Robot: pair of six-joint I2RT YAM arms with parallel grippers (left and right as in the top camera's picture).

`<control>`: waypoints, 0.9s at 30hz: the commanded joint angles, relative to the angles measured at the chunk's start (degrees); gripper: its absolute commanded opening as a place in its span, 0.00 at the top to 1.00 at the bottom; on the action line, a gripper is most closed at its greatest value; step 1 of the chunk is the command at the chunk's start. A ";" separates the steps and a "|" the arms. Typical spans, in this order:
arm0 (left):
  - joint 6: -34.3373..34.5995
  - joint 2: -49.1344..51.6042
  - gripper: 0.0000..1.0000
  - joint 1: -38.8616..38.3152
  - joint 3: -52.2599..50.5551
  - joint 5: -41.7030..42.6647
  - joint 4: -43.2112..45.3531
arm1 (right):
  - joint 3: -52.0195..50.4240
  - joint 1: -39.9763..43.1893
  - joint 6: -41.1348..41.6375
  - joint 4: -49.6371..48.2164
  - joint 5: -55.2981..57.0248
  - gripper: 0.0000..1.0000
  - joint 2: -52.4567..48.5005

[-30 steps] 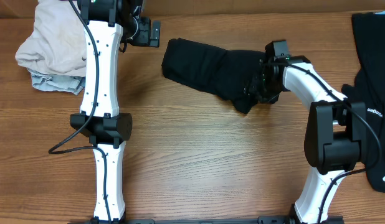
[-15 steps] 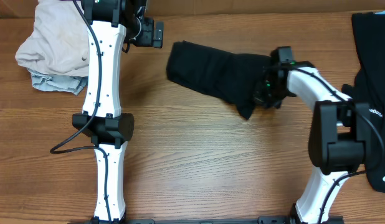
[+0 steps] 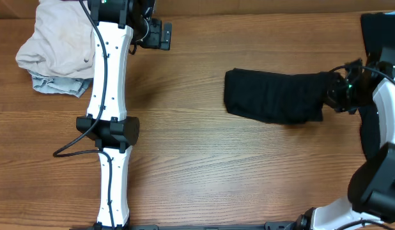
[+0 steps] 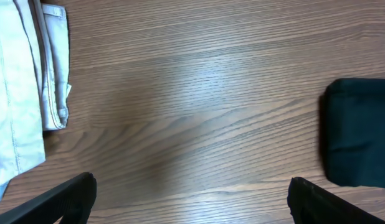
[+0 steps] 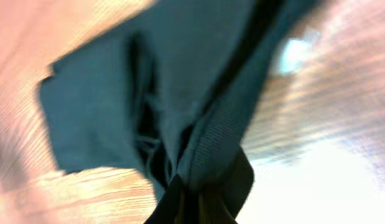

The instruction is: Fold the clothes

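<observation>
Black shirt lies on the wooden table, right of the middle, folded into a long bundle that runs left to right. A pale pile of beige and light grey cloth sits at the far left corner, well apart from the shirt. A black pile lies at the right edge, partly cut off by the frame and partly behind the right arm. The left gripper hangs over bare wood near the far edge, between the pale pile and the shirt, with its fingers wide apart and touching nothing. The right gripper is clamped on the right end of the shirt; the wrist view shows the cloth bunched into its jaws. A small pale patch shows there, too blurred to read.
</observation>
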State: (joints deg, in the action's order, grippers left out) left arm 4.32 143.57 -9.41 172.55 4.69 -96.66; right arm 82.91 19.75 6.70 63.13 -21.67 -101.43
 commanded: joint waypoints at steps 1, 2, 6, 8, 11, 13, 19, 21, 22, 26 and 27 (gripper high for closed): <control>0.42 -0.85 0.00 -0.42 0.44 -0.17 -0.11 | 3.34 -5.31 -4.00 0.07 -3.30 0.96 2.64; 0.42 -0.85 0.00 -0.42 0.44 -0.17 -0.11 | 3.85 -7.17 -4.00 0.07 -3.28 0.96 2.75; 0.42 -0.85 0.00 -0.42 0.44 -0.17 -0.07 | 4.94 -17.97 -3.17 -3.19 -1.62 0.96 2.73; 0.42 -0.85 0.00 -0.42 0.44 -0.15 -0.02 | 4.92 -23.74 -0.81 -6.23 2.67 0.96 2.34; 0.42 -0.83 0.00 -0.42 0.44 -0.17 -0.02 | 4.92 -32.96 2.01 -11.06 8.50 0.96 0.74; 0.42 -0.83 0.00 -0.42 0.44 -0.20 0.00 | 4.92 -37.35 3.06 -13.51 8.79 0.96 -0.90; 0.39 -0.79 0.00 -0.42 0.44 -0.20 0.04 | 4.92 -44.50 5.62 -19.28 9.64 0.96 -8.11; 0.39 -0.76 0.00 -0.42 0.44 -0.20 0.02 | 4.92 -45.00 6.34 -20.98 9.64 0.96 -10.84; 0.39 -0.74 0.00 -0.42 0.44 -0.20 0.02 | 4.92 -45.05 7.04 -21.88 9.64 0.90 -11.98; 0.39 -0.74 0.00 -0.42 0.44 -0.20 0.02 | 4.94 -44.70 7.34 -24.70 8.50 0.41 -14.10; 0.39 -0.74 0.00 -0.42 0.44 -0.20 0.02 | 5.31 -44.39 7.34 -24.68 7.98 0.37 -13.77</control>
State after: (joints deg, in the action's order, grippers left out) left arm 4.32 143.57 -9.41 172.55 4.69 -96.64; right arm 86.48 -25.36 13.21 39.13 -13.19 -115.74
